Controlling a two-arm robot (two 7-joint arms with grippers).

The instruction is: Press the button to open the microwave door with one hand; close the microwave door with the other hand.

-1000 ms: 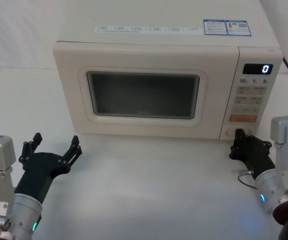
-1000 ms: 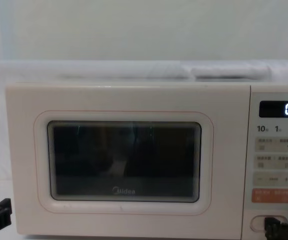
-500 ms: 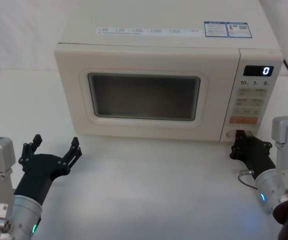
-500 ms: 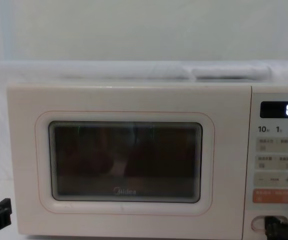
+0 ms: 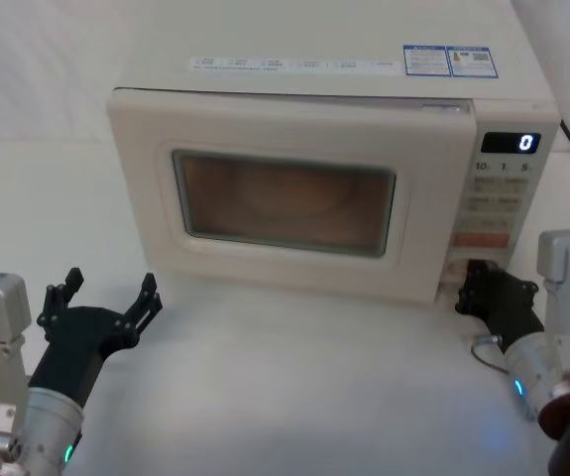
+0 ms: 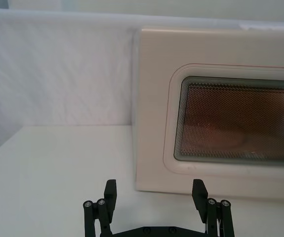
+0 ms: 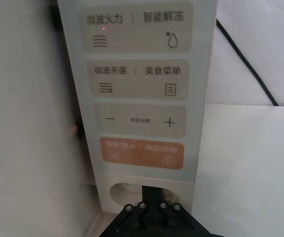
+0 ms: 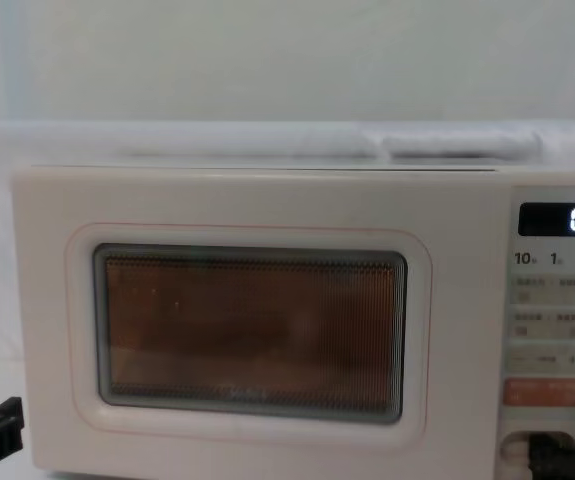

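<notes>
Head view, one microwave point(image 5: 324, 99), two grippers point(image 5: 104, 299)

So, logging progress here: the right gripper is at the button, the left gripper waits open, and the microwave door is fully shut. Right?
Not quite. The microwave door has popped ajar, its right edge standing out from the control panel in the head view. The right gripper is at the button, and the left gripper waits open.

Left hand point(image 5: 103, 297) spread wide; right hand point(image 5: 475, 281) reaching forward.

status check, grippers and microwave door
Right gripper pressed on the button. Left gripper open, above table. Microwave door ajar, interior lit. Nothing in the way.
</notes>
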